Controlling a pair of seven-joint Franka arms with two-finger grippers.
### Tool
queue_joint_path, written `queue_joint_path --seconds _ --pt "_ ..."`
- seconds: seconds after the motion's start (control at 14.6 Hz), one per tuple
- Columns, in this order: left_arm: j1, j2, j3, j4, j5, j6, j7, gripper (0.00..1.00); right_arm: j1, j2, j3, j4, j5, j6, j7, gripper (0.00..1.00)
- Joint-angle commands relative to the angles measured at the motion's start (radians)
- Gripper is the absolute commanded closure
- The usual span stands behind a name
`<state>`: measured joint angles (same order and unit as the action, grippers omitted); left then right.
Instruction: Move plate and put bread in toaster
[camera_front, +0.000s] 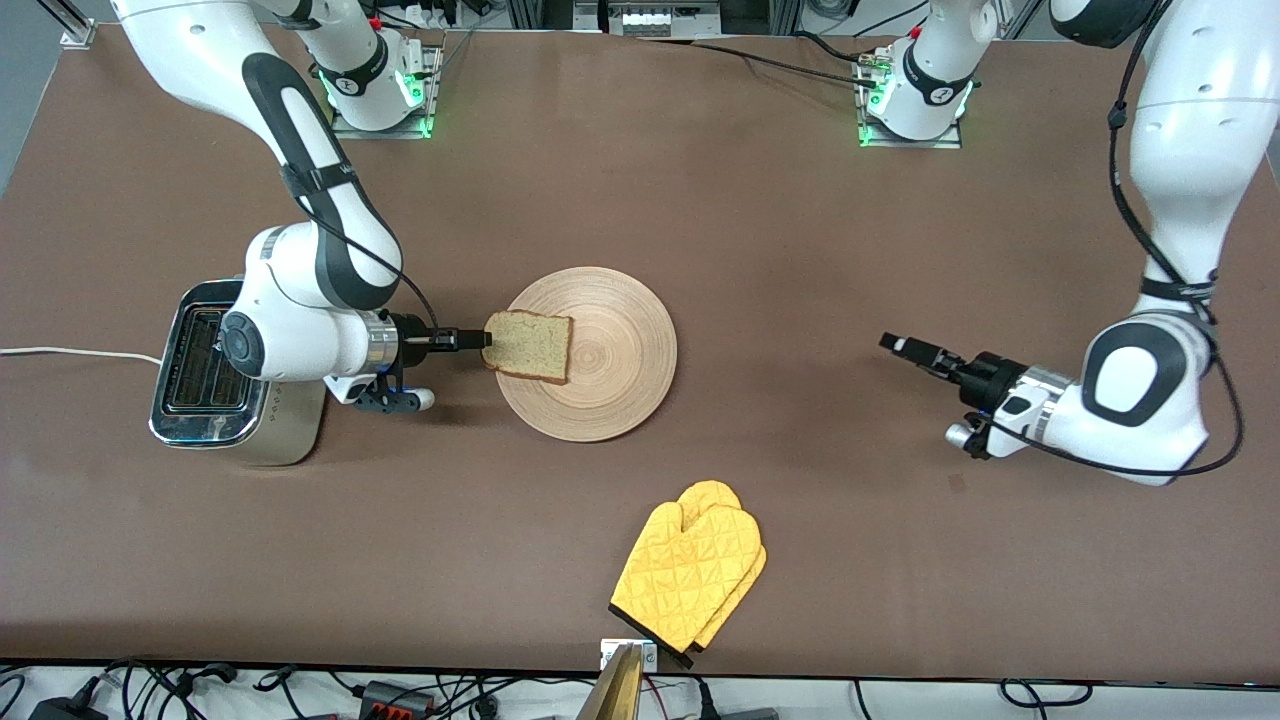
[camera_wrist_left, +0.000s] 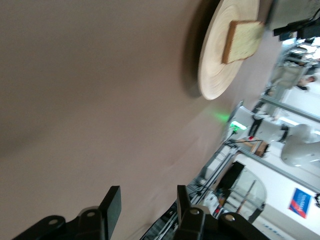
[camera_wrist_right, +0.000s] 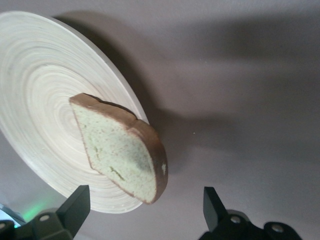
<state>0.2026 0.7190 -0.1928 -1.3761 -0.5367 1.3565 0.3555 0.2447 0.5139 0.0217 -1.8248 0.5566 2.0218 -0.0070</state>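
While the bread (camera_front: 528, 346) lies on the plate (camera_front: 620, 390) beside the toaster (camera_front: 215, 375), the right end effector (camera_front: 484, 339) reaches it, fingers spread; the left end effector (camera_front: 893, 344) moves away, half-spread and empty, above the table (camera_front: 780, 230).

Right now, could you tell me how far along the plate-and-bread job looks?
Done: the round light-wood plate sits mid-table, and the left gripper is off it, empty over bare table. In hand: the right gripper, jaws open, is at the slice of pale brown bread lying on the plate's edge, not yet gripping. Left: lift the slice into the chrome-topped cream toaster.
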Motion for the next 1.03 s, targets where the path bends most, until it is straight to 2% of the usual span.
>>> queue_joint_path --seconds 0.0,0.14,0.27,0.34,0.41,0.48,0.55,0.76,0.89,0.96 --pt "-0.008 -0.122 -0.008 0.002 0.170 -0.036 -0.052 0.46 0.011 0.035 -0.003 -0.005 0.086 0.017 -0.033 0.00" --pt "-0.006 -0.203 -0.005 0.003 0.239 -0.062 -0.085 0.42 0.010 0.057 -0.005 -0.005 0.153 0.014 -0.086 0.00" --pt "-0.009 -0.294 -0.020 0.006 0.370 -0.071 -0.105 0.37 0.010 0.066 -0.005 -0.005 0.164 0.011 -0.100 0.00" --pt "-0.015 -0.321 -0.023 0.006 0.421 -0.095 -0.105 0.37 0.010 0.071 -0.005 -0.004 0.164 0.011 -0.100 0.00" --pt "-0.015 -0.340 -0.023 0.006 0.431 -0.127 -0.107 0.36 0.010 0.072 -0.005 -0.004 0.164 0.012 -0.100 0.00" --pt "-0.015 -0.355 -0.020 0.006 0.435 -0.145 -0.107 0.30 0.013 0.072 -0.005 -0.001 0.164 0.012 -0.100 0.05" --pt "-0.012 -0.371 -0.019 0.008 0.461 -0.151 -0.093 0.00 0.015 0.072 -0.005 0.001 0.164 0.011 -0.100 0.08" --pt "-0.015 -0.436 -0.023 0.011 0.564 -0.160 -0.044 0.00 0.010 0.072 -0.005 0.001 0.164 0.003 -0.100 0.22" --pt "-0.015 -0.444 -0.023 0.014 0.592 -0.160 -0.046 0.00 0.011 0.072 -0.005 0.001 0.164 0.005 -0.100 0.25" --pt "-0.019 -0.443 -0.025 0.049 0.597 -0.165 -0.046 0.00 0.011 0.072 -0.005 0.001 0.164 0.005 -0.100 0.25"
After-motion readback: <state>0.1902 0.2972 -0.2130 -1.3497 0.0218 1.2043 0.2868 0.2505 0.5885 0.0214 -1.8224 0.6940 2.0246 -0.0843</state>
